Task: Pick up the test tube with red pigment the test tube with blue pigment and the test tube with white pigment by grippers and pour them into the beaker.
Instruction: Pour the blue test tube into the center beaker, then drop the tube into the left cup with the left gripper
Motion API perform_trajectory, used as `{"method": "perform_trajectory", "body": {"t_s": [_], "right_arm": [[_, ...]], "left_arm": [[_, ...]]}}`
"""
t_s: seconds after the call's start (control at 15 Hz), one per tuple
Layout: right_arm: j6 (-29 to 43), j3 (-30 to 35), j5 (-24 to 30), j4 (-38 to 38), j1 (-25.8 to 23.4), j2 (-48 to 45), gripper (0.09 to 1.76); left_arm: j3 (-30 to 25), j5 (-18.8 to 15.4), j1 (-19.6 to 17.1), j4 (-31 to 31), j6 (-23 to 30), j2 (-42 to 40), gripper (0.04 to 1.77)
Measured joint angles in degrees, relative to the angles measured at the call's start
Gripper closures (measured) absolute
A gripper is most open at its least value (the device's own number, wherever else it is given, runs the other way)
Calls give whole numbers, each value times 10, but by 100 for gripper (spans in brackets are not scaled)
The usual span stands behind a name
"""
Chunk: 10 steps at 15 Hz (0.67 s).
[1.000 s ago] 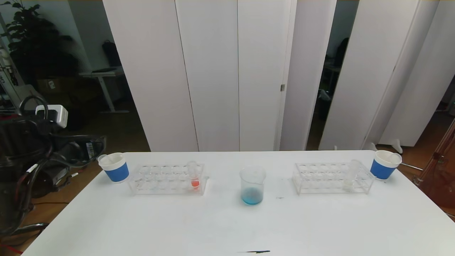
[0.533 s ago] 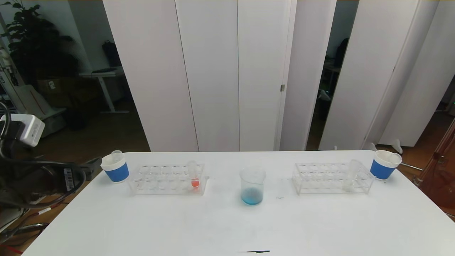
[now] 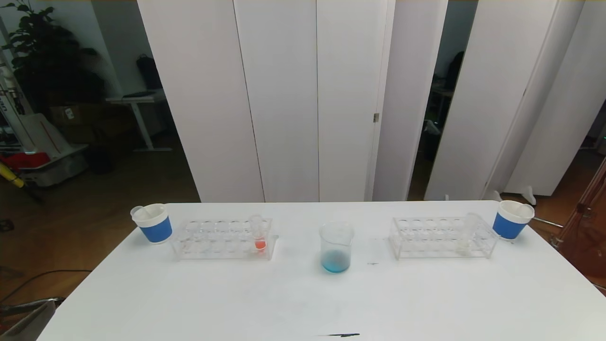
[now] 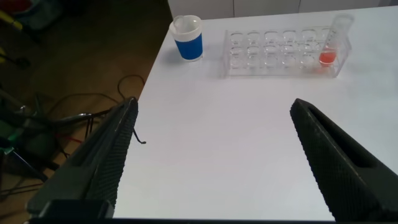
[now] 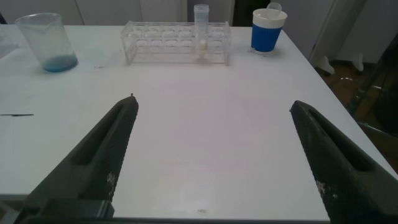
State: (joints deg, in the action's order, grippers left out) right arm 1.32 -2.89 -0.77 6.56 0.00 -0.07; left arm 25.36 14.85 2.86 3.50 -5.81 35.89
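Tabletop, white, carries everything. Two clear racks lie on it with their long sides across the robot's view: left rack and right rack, well apart, with the beaker between them.

Beaker stands upright, mouth up, a shallow layer of blue liquid at its bottom; the right wrist view shows it too.

Blue cups with white rims stand at the outer end of each rack: left cup, right cup. Each has a clear tube leaning inside; what they contain cannot be told.

Red tube stands upright in the left rack at the end nearest the beaker, long axis vertical, rim up, red-orange liquid at the bottom. White tube stands upright in the right rack toward the cup end, rim up, with a little cream liquid low down.

Left tool hovers over the tabletop's left edge, near side of the left rack, fingers spread wide and grasping nothing. Right tool hovers over the right part of the tabletop, pointing toward the right rack, likewise released and empty.
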Motion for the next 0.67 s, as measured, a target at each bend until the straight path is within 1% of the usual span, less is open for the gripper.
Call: {"method": "perform_trajectory", "body": {"t_s": [0.2,0.33,0.53,0.67], "right_arm": [[0,0,0,0,0,0,10],[0,0,0,0,0,0,10],[0,0,0,0,0,0,10],[0,0,0,0,0,0,10]], "left_arm": [[-15,-2,-1,103,-1,-128,6],[-22,-14,-12,153,-1,-196,6],[-38,-42,-22,183,-2,-272,6],[-61,-64,-25,186,-8,-316,6]]}}
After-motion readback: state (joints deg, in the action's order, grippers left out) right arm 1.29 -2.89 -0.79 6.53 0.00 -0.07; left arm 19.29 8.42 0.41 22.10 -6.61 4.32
